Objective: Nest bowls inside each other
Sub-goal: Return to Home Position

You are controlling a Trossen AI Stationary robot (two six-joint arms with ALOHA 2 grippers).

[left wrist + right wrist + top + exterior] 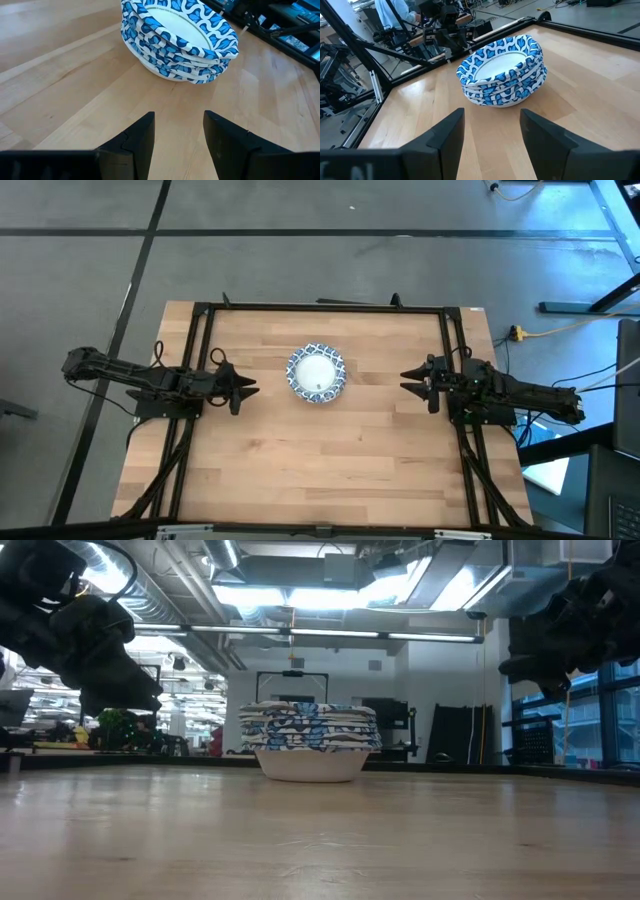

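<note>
The bowls sit nested in one stack at the middle of the wooden table, with none loose elsewhere, so the nesting looks finished. The left gripper and right gripper flank the stack, well apart from it, fingers spread and empty

Pale wooden plank table, black metal frame along edges. Single nested stack of blue-and-white lattice-rimmed bowls on wood, midway between left and right sides. Lowest bowl's white base touching tabletop.

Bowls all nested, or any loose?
Nested: one upright stack mid-table, rims layered, no loose bowl in view. Left gripper and right gripper open, either side, clear of it.
</note>
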